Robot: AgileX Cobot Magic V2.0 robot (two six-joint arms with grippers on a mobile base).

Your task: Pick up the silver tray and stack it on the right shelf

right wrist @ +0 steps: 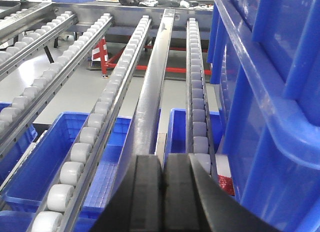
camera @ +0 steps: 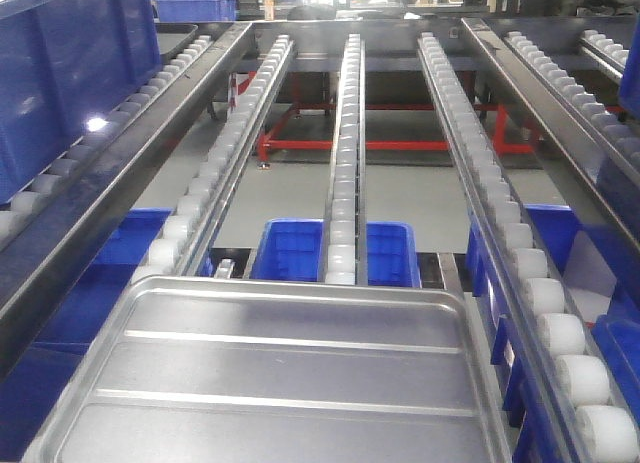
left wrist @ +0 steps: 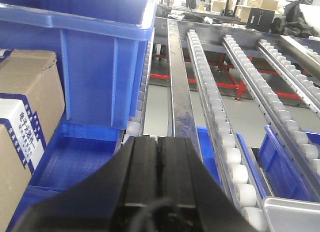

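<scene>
Shiny aluminium fills the lower part of the front view: the tray (camera: 280, 373) lies flat at the near end of the shelf (camera: 345, 133), with its two long ridges running across the floor from left to right. Its far rim covers the near ends of the roller rails, but whether it rests fully on the rollers I cannot tell. The rails of white rollers run away from the tray, and between them the blue bins (camera: 290, 248) stand on a lower level, with a red frame (camera: 300, 143) on the ground further back. In the left wrist view the left claw (left wrist: 159, 162) is together, the two black fingers meet along one thin seam and nothing is between them. It is in the air over the rack, and one rounded corner of the tray shows at the lower right of this view, apart from it. To the left of this claw stand the left crate (left wrist: 90, 56) and a cardboard box (left wrist: 25, 91). The right claw (right wrist: 162, 177) is also together and grips nothing; it points along a steel bar between two roller rails, and the right crate (right wrist: 270, 91) stands just beside it.
</scene>
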